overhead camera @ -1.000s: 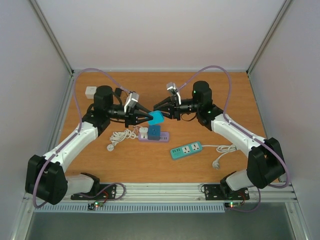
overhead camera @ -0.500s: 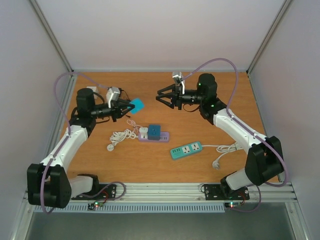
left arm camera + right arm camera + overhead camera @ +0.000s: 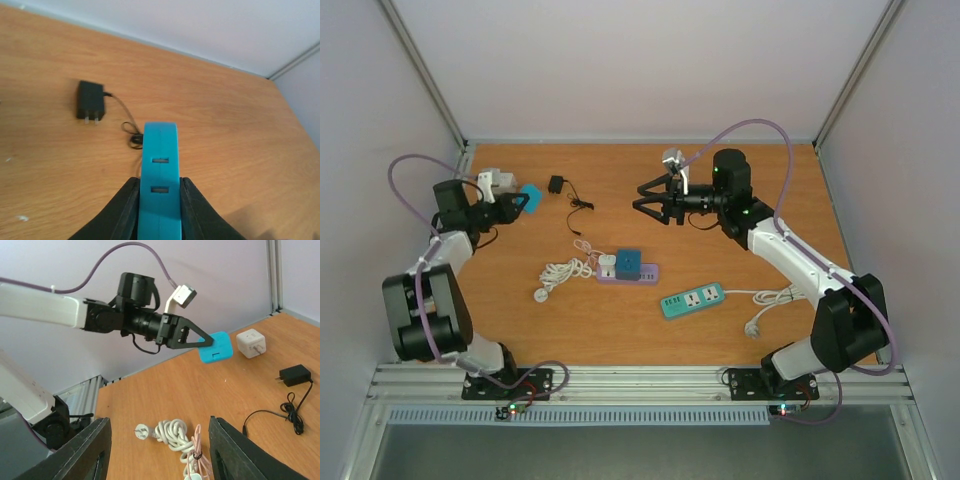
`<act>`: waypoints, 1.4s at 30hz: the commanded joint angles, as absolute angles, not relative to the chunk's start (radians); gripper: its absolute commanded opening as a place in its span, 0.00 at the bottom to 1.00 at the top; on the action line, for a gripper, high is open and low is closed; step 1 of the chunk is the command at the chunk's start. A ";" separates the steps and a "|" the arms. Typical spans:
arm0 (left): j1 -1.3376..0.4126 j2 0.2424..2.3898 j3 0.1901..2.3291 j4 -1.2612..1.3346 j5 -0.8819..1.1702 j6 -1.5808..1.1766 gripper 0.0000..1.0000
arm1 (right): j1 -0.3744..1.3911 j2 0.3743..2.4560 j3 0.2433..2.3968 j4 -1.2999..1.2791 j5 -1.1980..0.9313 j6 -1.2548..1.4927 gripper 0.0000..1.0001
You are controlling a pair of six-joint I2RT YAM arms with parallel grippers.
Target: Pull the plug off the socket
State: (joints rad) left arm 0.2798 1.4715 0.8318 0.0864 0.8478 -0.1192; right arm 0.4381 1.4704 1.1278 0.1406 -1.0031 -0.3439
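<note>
Swung far left since moments ago, the left end effector (image 3: 518, 201) grips the turquoise plug (image 3: 532, 194). The right end effector (image 3: 640, 196) hangs open.

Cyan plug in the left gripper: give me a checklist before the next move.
1. Grip: cyan flat plastic plug clamped between the fingers of the left gripper: ok.
2. Separation: the plug is off the purple power strip and well to the left of it: ok.
3. Other arm: right gripper open, empty, in the air: ok.
4. Set-down spot directly beneath the plug is hidden; black charger and white cube adapter lie close by: cannot tell.
5. Strip emptied: blue block plug sits on it: not ok.
</note>
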 commanded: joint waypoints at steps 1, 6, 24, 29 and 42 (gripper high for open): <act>0.315 1.589 0.935 0.026 0.798 -0.085 0.22 | 0.437 1.432 1.126 0.083 -0.990 -0.425 0.55; 0.354 1.682 0.973 0.041 0.783 -0.074 0.22 | 0.437 1.427 1.126 0.031 -0.979 -0.475 0.56; 0.402 1.916 1.030 0.076 0.823 -0.074 0.24 | 0.437 1.422 1.111 -0.101 -0.926 -0.568 0.57; 0.420 1.975 1.067 0.119 0.843 -0.120 0.26 | 0.437 1.433 1.112 -0.084 -0.914 -0.555 0.57; 0.445 1.972 1.152 0.039 0.791 -0.063 0.51 | 0.437 1.451 1.133 -0.123 -0.915 -0.595 0.58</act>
State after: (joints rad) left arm 0.4328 2.0052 1.1225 0.0669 0.8032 -0.1314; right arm 0.4381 1.4460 1.1152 -0.1066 -0.9157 -0.5629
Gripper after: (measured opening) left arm 0.481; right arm 0.573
